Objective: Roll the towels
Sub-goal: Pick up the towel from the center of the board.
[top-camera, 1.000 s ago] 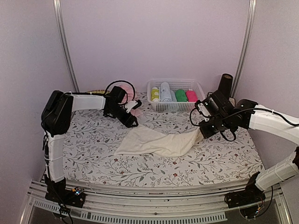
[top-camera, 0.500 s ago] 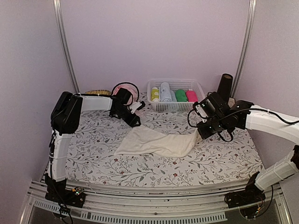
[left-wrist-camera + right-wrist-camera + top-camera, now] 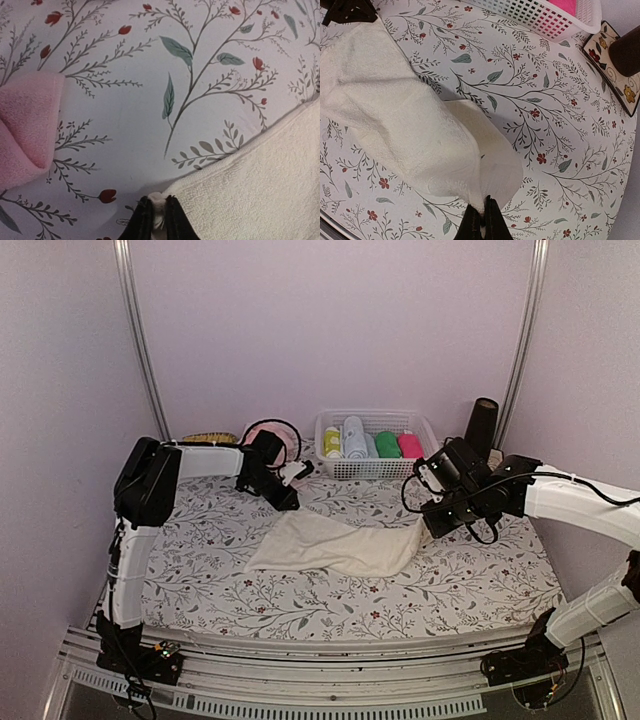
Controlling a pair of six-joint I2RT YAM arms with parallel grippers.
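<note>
The cream towel lies crumpled across the middle of the floral cloth, seen also in the right wrist view. My left gripper sits at its far left corner, and the left wrist view shows the jaws shut on a pinch of the cream towel. My right gripper is shut on the towel's right corner, holding it slightly raised. The pale pink towel lies bunched just left of the left gripper, at the back behind the left arm.
A white basket at the back centre holds yellow-green, light blue, green and magenta rolls. A black cylinder stands on a patterned tile at the back right. The basket corner shows in the right wrist view.
The left gripper's jaws closed on the cream towel's far left corner. The right gripper stayed almost still with its corner.
</note>
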